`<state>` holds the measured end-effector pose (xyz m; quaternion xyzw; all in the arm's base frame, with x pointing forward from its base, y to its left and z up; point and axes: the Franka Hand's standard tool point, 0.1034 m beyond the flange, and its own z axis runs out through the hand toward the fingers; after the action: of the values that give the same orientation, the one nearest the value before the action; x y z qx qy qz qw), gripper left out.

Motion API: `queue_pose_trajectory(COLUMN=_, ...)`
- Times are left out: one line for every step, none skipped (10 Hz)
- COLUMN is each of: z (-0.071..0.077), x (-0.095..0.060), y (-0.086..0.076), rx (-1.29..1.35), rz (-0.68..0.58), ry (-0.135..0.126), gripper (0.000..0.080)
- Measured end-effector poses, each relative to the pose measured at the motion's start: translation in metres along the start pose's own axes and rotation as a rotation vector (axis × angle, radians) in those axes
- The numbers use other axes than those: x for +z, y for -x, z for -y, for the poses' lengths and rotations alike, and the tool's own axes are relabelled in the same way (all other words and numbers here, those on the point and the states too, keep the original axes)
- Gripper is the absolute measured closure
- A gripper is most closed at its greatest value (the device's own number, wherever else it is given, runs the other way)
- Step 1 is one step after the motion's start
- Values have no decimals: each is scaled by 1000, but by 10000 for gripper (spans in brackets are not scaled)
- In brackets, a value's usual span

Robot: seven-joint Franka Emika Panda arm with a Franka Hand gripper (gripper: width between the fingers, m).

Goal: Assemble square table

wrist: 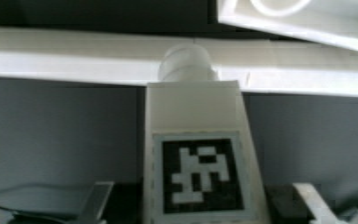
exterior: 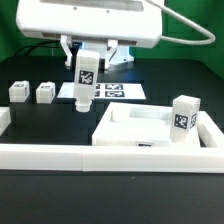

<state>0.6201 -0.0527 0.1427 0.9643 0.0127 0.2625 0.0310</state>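
The worktop (exterior: 60, 200) is black and matt, with no shine. Near its front edge, the table top (exterior: 135, 128) is black and matt too, but the border wall along that edge looks like smooth white plastic with a dull sheen. The held leg (wrist: 194, 110) is the same smooth white plastic. Its tag (wrist: 197, 172) is a flat, matt black-and-white print. The fingers (wrist: 311, 197) of the gripper (wrist: 204, 198) look light and matt. A loose leg (exterior: 18, 91), a second loose leg (exterior: 45, 92) and the standing leg (exterior: 183, 115) look like plain white plastic. Near the back edge, the marker board (exterior: 130, 92) looks thin, white and matt.
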Motion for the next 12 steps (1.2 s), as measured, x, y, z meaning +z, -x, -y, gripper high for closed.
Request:
queue_pose_trajectory(z=-1, x=-1, y=-10, rx=37, rz=-3, ry=-28, gripper=509)
queue_pose_trajectory(z=4, x=-4, y=-15, rx=63, rz=24, ry=-57, gripper=509)
queue_pose_trajectory(z=2, x=-3, y=-14, rx=61, rz=13, ry=-47, gripper=508)
queue_pose_trajectory(z=1, x=-2, y=-12, rx=62, rz=17, ry=-47, gripper=508)
queue_pose_trajectory(z=1, x=-2, y=-11, rx=62, rz=17, ry=-47, gripper=508)
queue_pose_trajectory(z=2, x=-1, y=-11, rx=62, rz=17, ry=-47, gripper=508)
queue_pose_trajectory(z=2, x=-2, y=-11, rx=53, rz=15, ry=-47, gripper=508)
queue_pose_trajectory(z=3, x=-4, y=-9, rx=15, rz=0, ry=-50, gripper=508)
queue_pose_trajectory(z=9, x=0, y=-4, rx=5, rz=-9, ry=-66, gripper=508)
queue_pose_trajectory(z=16, x=5, y=0, rx=-5, rz=-8, ry=-93, gripper=508)
queue_pose_trajectory(z=17, x=9, y=2, rx=-31, rz=-17, ry=-120, gripper=508)
queue_pose_trajectory(z=22, x=11, y=4, rx=-11, rz=-21, ry=-145, gripper=508)
